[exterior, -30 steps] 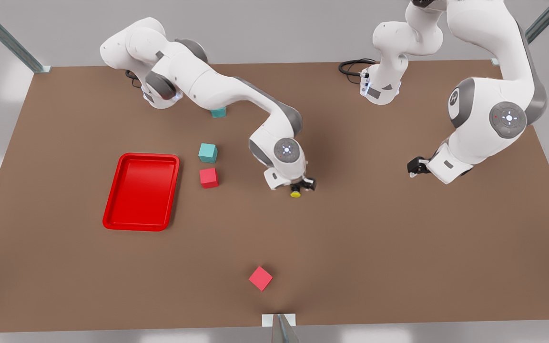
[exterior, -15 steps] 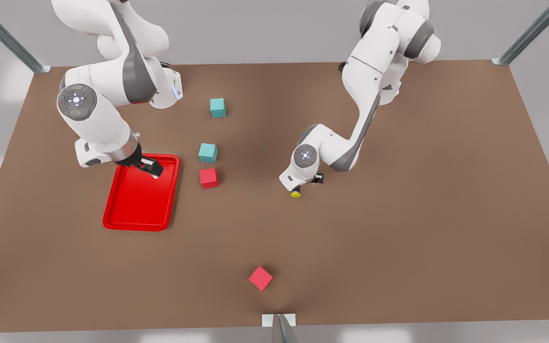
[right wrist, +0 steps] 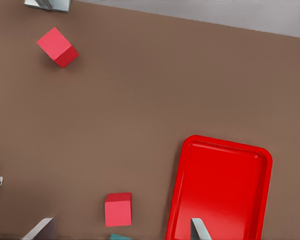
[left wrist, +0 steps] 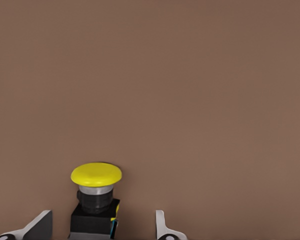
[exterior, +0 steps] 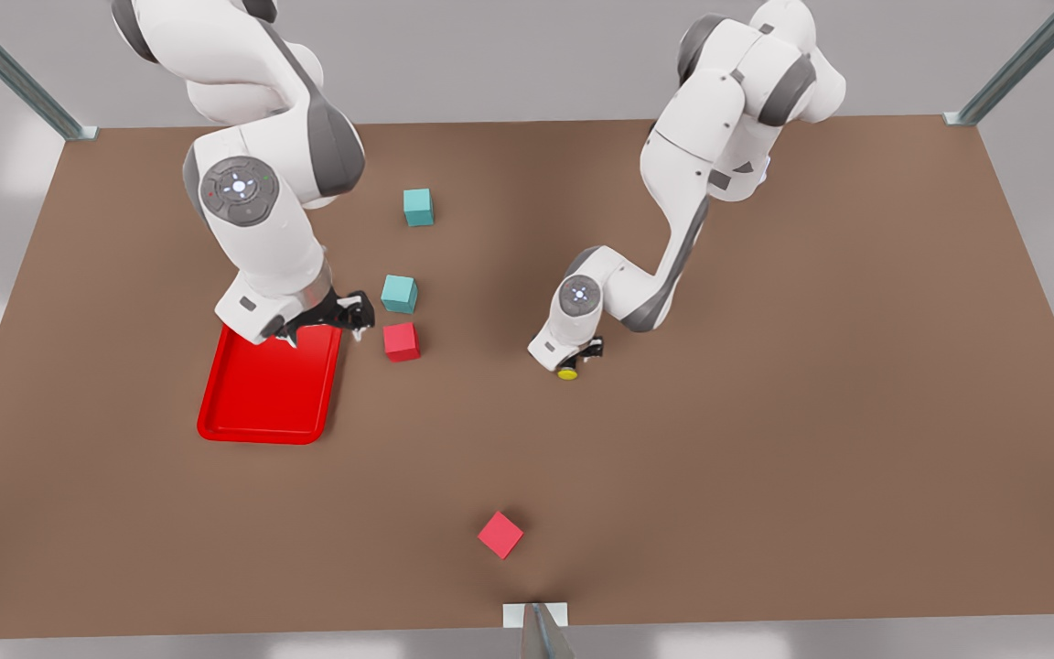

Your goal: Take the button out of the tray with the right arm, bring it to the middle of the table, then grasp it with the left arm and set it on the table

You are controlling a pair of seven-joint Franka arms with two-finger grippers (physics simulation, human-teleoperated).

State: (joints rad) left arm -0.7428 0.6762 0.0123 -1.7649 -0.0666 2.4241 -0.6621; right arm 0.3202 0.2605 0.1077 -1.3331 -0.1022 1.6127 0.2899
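Note:
The button (exterior: 568,372), with a yellow cap and black collar, is at the middle of the table (exterior: 765,439). My left gripper (exterior: 582,355) is low over it. In the left wrist view the button (left wrist: 96,176) sits between the fingers (left wrist: 40,226), which stand apart from its body, so the left gripper (left wrist: 103,214) is open. My right gripper (exterior: 344,316) hangs open and holds nothing over the far right corner of the red tray (exterior: 262,403). The right wrist view looks down on the tray (right wrist: 220,190) and the right gripper (right wrist: 122,221).
Just right of the tray lie a teal cube (exterior: 399,294) and a red cube (exterior: 401,341). Another teal cube (exterior: 418,207) sits farther back. A second red cube (exterior: 500,534) lies near the front edge. The table's right half is open.
One second ago the right gripper was over the button at the middle. It has since moved off to the tray's corner. The left arm came in and now stands over the unmoved button.

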